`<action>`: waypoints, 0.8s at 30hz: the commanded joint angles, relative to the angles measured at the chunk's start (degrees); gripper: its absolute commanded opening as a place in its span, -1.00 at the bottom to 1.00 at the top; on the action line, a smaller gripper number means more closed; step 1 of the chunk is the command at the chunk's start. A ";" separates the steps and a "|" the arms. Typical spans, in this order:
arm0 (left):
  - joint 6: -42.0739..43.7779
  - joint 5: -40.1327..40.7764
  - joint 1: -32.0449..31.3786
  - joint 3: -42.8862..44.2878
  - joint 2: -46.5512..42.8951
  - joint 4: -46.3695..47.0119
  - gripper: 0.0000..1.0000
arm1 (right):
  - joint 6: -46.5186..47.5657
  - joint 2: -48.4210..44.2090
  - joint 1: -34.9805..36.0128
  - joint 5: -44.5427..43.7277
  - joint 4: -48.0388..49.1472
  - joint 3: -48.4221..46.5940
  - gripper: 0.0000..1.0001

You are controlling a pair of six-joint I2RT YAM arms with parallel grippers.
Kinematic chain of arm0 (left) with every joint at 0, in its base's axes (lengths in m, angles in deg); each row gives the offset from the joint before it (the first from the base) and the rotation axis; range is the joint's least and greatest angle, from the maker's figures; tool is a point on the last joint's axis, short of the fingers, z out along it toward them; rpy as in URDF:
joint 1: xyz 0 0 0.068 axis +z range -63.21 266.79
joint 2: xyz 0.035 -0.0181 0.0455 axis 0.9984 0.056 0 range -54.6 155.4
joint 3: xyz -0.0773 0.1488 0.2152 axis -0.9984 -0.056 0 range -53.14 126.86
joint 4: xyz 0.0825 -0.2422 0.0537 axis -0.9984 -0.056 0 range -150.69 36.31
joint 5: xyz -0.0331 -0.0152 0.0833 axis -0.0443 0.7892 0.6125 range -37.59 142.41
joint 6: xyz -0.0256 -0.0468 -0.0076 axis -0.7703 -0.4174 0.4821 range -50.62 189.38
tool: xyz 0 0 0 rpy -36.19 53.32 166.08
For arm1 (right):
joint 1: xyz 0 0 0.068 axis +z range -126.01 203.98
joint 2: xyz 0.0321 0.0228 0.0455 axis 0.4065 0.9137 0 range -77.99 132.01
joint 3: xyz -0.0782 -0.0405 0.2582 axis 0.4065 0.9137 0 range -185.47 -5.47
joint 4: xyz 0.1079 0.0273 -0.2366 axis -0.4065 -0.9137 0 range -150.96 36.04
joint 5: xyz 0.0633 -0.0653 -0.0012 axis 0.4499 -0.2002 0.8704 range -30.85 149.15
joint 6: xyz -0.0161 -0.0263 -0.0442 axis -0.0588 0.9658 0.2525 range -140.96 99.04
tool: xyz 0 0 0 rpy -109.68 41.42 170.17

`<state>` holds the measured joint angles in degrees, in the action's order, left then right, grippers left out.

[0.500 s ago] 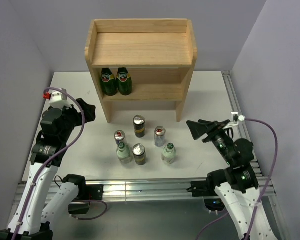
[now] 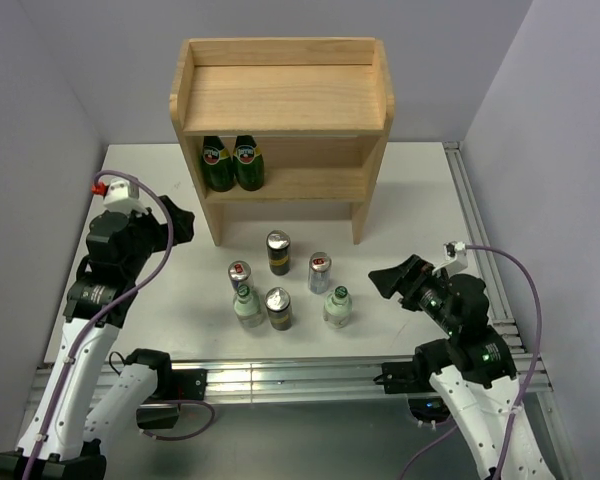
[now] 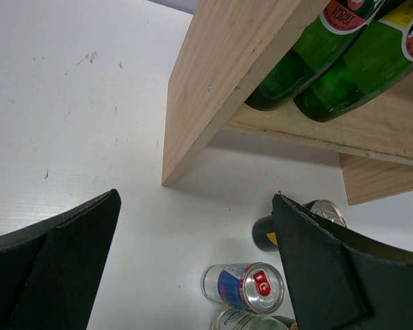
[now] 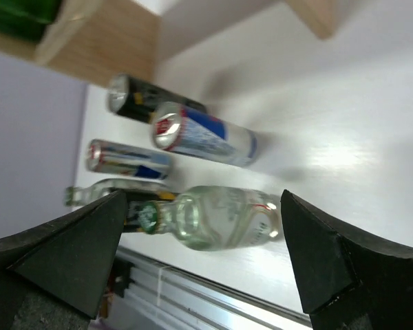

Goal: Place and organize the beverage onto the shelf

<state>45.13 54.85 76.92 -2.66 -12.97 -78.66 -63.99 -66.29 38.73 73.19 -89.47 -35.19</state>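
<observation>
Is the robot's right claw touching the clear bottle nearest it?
Apart. The top view shows bare white table between the open right gripper and that clear bottle.

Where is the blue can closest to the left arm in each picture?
Top external: blue can, just left of centre, below the shelf.
Left wrist: bottom centre.
Right wrist: left of middle, the farther of two.
Shared landmark: the shelf.

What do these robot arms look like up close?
Left arm and right arm: white lower links, black joints. Each ends in black, wedge-shaped fingers. A purple cable runs along each; the left's ends in a white plug, red-tipped. The right shows green lights.
</observation>
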 commanded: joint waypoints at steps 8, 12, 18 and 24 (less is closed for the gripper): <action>-0.27 2.75 0.55 0.24 -1.99 0.89 0.99 | 0.74 22.45 9.11 -25.04 -3.51 -15.15 1.00; -0.10 3.45 0.55 0.32 -1.46 0.80 0.99 | -5.00 40.56 29.92 -52.10 -15.68 -29.82 1.00; -0.10 4.07 0.55 0.24 -1.99 0.62 0.99 | -18.56 32.43 45.81 -62.03 -17.14 -25.41 1.00; 0.26 2.93 0.55 0.06 -2.34 1.15 0.99 | -23.77 24.07 48.62 -58.97 -19.25 -16.17 1.00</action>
<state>45.11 58.04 77.23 -2.66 -14.67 -78.59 -82.30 -42.59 86.09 16.58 -106.34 -54.11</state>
